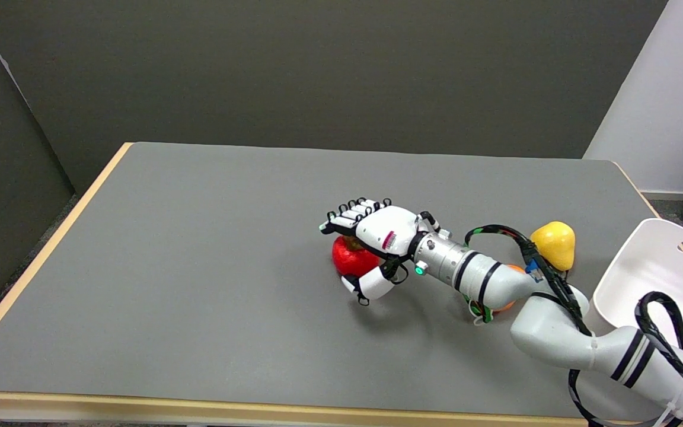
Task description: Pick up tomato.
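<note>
The tomato [350,258] is partly covered by the right hand [377,237]; contact cannot be confirmed. An orange object [513,270] is largely hidden behind the forearm. The white bin [632,267] is cut off by the right edge.

No text can be read; the red label on the robot hand [384,232] is blurred.

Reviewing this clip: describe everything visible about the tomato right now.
The tomato is glossy bright red and round, with a brownish stem spot on top; it looks like plastic. It is seen against the grey table, right of centre. The right robot hand covers its top and right side, fingers arched over it and the thumb by its lower right. Whether the grip has closed, or the tomato has lifted, cannot be told.
</note>
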Available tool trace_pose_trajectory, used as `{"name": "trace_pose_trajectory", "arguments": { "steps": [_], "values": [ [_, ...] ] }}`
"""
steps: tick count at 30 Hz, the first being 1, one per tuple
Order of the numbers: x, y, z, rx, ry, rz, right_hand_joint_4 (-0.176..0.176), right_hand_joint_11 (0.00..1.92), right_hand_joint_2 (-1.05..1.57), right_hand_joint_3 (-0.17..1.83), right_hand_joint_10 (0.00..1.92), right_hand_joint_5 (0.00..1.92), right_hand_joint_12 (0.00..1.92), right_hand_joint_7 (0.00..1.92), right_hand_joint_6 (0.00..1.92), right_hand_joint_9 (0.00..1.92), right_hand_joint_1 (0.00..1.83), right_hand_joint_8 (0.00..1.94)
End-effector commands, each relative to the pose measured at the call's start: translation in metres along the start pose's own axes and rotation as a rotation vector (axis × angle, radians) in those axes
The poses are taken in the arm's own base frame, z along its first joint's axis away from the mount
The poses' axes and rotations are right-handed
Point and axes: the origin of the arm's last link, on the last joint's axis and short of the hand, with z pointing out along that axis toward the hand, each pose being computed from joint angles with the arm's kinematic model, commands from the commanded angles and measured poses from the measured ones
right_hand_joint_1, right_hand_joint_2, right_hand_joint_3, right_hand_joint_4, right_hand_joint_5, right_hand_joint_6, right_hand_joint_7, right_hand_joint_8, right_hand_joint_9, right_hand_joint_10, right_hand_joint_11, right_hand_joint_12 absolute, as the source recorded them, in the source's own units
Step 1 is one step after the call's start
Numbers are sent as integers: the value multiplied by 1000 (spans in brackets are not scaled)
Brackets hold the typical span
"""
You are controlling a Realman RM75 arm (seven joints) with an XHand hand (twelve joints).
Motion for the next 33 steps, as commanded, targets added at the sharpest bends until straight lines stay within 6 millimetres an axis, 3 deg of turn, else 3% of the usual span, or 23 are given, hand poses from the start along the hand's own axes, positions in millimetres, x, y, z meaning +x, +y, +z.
{"name": "trace_pose_trajectory", "arguments": {
  "steps": [1,6,33],
  "values": [
    [1,0,-3,5,14,-27,53,163,649,1008,704,247,1235,292,510,240,718,351],
    [3,0,-2,5,16,-29,54,181,665,959,736,283,1293,338,519,270,787,343],
    [-8,11,7,-31,-38,-22,68,202,647,962,746,279,1342,341,514,277,744,345]
  ]
}}
